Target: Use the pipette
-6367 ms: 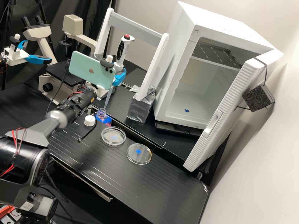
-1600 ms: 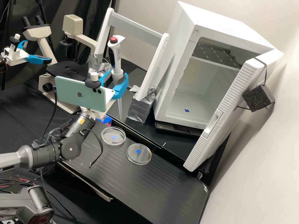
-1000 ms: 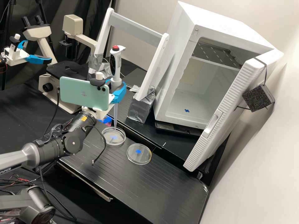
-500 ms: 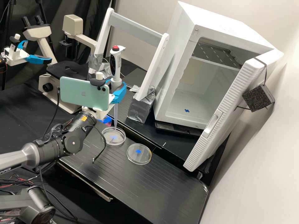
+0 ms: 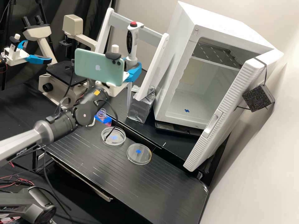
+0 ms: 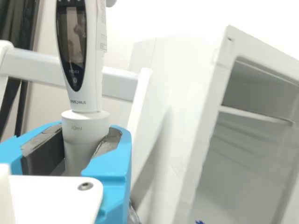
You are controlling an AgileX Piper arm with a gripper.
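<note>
In the high view's upper middle, the white electronic pipette (image 5: 134, 46), with a red button (image 5: 133, 23), dark oval display (image 5: 129, 42) and translucent tip (image 5: 129, 93) pointing down, is held nearly upright in the jaws.

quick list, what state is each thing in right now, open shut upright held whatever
pipette: upright, held
gripper: jaws shut on the pipette
bottle: upright, open
left dish in the high view: lying flat, cannot tell if lidded
right dish there: lying flat, cannot tell if lidded
cabinet door: open
phone: clamped on the arm
</note>
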